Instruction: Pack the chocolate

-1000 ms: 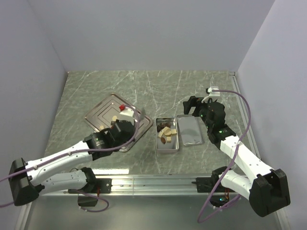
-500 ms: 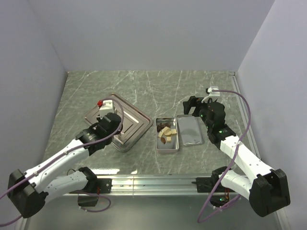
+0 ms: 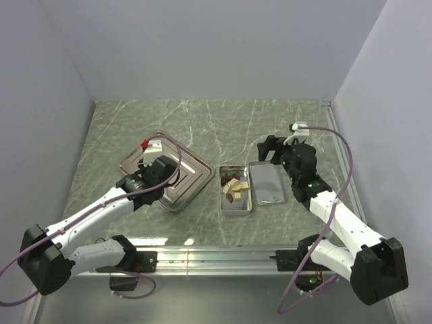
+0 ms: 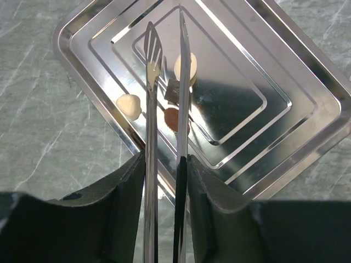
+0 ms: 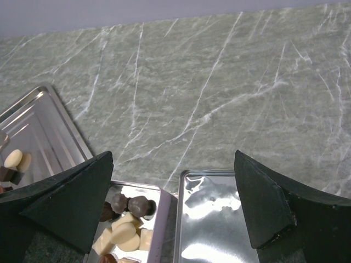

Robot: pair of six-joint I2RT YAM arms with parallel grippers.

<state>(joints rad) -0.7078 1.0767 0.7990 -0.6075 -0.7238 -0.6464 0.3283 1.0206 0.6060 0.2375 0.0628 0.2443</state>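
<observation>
Left arm (image 3: 101, 206) over steel tray (image 3: 196, 174), chocolates (image 3: 235, 187) in open tin (image 3: 234, 210), lid (image 3: 268, 183) beside

place: robot lab cell | cues: bare walls (image 3: 202, 47); marble-look table (image 3: 223, 118); bolted arms (image 3: 337, 216)

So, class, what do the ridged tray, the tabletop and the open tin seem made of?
Ridged tray: polished metal, probably steel; mirror-bright stepped ridges. Tabletop: grey-green with white veins, marble or a printed imitation. Tin: thin shiny metal, judging by its glinting rim.
</observation>
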